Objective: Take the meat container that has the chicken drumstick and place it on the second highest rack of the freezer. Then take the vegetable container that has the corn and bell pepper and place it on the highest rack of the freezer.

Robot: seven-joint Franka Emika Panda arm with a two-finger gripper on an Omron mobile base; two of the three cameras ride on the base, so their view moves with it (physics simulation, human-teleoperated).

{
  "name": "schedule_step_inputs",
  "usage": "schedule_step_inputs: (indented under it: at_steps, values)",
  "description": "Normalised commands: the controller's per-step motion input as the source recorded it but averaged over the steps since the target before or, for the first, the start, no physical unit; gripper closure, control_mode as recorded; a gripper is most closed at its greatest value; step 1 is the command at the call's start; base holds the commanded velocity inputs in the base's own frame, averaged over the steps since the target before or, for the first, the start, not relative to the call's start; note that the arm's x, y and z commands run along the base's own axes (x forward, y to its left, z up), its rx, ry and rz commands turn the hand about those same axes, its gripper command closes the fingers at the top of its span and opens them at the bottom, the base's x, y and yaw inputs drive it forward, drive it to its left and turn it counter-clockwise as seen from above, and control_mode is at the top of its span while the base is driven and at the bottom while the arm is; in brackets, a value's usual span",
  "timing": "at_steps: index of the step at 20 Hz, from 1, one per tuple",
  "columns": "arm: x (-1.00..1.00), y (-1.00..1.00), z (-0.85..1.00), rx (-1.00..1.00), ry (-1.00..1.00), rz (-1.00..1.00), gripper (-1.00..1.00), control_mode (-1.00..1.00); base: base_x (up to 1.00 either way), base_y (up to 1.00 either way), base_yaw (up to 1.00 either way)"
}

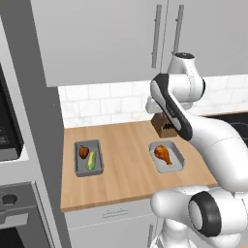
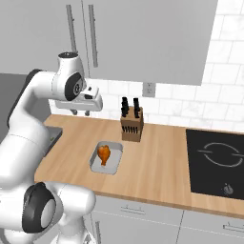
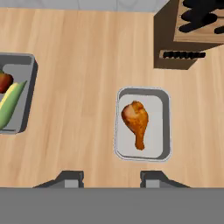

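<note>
Wood counter [image 3: 87,65], grey tray [image 3: 164,127], glossy orange-brown drumstick [image 3: 135,120]

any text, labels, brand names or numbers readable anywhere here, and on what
None: no readable words, numbers or brand names in any view.
Cooktop: pale ring markings and a small round knob symbol, marks only, no letters.
Knife block: plain wood, no label.
Meat container with the chicken drumstick: unmarked.
Vegetable container: unmarked.
Upper cabinets: blank doors.

We note two grey rectangular trays on the wooden counter [image 1: 126,164]: glossy orange-brown drumstick [image 1: 163,154] in one, yellow-green corn [image 1: 91,161] beside dark red pepper [image 1: 84,152] in the other.
</note>
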Motion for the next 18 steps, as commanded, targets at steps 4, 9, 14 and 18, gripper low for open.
schedule_step_inputs:
  at_steps: [4, 9, 14, 18]
  values:
    - [-0.43, 0.01, -0.13, -0.02, -0.03, 0.0, -1.0, -1.0, 0.0, 0.0, 0.0]
    - [-0.29, 0.07, -0.73, 0.03, 0.03, -0.25, -1.0, -1.0, 0.0, 0.0, 0.0]
    - [0.0, 0.14, -0.98, 0.05, -0.01, -0.74, -1.0, -1.0, 0.0, 0.0, 0.0]
    - [-0.02, -0.11, -0.7, 0.15, 0.0, -0.77, -1.0, -1.0, 0.0, 0.0, 0.0]
